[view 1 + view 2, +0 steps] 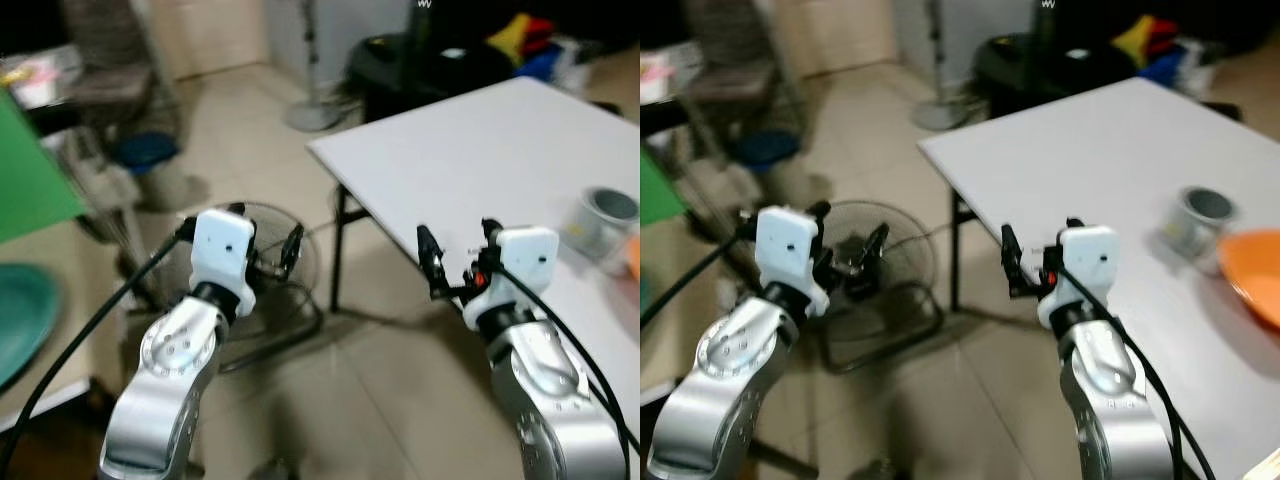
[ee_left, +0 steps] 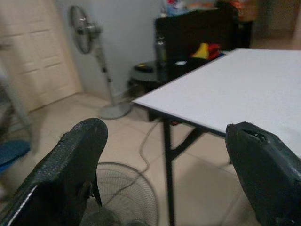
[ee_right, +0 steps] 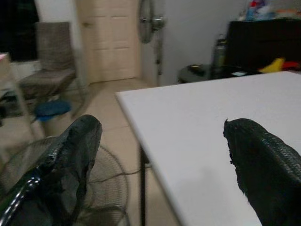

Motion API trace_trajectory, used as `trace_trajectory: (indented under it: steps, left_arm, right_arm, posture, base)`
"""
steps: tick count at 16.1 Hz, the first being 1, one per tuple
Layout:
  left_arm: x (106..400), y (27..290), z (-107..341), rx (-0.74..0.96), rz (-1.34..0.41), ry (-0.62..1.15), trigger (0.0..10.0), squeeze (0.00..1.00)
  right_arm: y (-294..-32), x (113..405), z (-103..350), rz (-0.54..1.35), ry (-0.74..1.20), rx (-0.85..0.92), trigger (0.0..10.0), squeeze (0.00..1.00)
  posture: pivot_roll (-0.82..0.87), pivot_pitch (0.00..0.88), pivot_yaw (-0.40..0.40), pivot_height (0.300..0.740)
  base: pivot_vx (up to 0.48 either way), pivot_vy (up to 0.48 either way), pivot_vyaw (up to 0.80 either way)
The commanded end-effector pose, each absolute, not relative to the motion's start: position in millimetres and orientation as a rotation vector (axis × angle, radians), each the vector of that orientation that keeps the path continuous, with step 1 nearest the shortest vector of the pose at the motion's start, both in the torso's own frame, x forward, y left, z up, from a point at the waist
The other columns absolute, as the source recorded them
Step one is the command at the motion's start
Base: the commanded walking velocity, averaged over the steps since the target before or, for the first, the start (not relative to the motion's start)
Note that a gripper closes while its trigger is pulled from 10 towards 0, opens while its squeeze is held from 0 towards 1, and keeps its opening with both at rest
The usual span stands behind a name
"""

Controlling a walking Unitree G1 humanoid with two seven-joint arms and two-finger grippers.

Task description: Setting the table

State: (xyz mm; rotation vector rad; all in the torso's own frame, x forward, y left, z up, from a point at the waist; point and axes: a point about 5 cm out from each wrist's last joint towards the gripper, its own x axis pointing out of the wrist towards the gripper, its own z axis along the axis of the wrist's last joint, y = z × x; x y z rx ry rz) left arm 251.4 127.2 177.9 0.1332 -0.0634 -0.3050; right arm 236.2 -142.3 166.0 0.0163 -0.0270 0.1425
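Observation:
A white table [image 1: 500, 150] stands ahead on my right. Near its right side sits a grey metal cup [image 1: 1200, 215], and beside that the rim of an orange plate [image 1: 1252, 275]. My right gripper [image 1: 458, 245] hovers open over the table's near edge, left of the cup, with nothing between its fingers [image 3: 263, 165]. My left gripper [image 1: 262, 240] is open and empty too, raised over the floor left of the table. In the left wrist view its fingers [image 2: 70, 165] frame the table's corner. A teal plate [image 1: 20, 310] lies on a beige surface at far left.
A floor fan [image 1: 265, 275] lies on the tiles under my left gripper, by the table leg [image 1: 338, 255]. A standing fan [image 1: 312, 110], a black low cabinet [image 1: 420, 65], a chair [image 1: 110, 60] and a bin with a blue lid [image 1: 145, 150] are at the back. A green board [image 1: 30, 170] leans at left.

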Motion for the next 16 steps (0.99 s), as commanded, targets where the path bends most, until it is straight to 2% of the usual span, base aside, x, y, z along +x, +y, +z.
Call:
trace_trajectory:
  steps: [1,11,16]
  left_arm:
    - [250.8,132.8,174.9,0.126,-0.285,-0.041,10.0,0.02]
    - [248.8,144.4,184.7,0.198,-0.258,-0.078,10.0,0.03]
    - [248.2,148.4,182.7,0.205,-0.249,-0.067,10.0,0.03]
  right_arm:
    - [-137.8,236.9,168.1,0.164,-0.033,0.022,10.0,1.0]
    - [-123.5,233.2,163.7,0.264,-0.01,0.103,10.0,1.0]
    - [-136.3,236.9,157.7,0.239,0.043,0.098,10.0,1.0]
  posture:
    - [0.03,0.052,0.017,0.74]
    - [0.07,0.059,0.019,0.74]
    - [0.07,0.059,0.028,0.74]
  base:
    - [0.0,0.0,0.8]
    - [0.0,0.0,0.8]
    - [0.0,0.0,0.8]
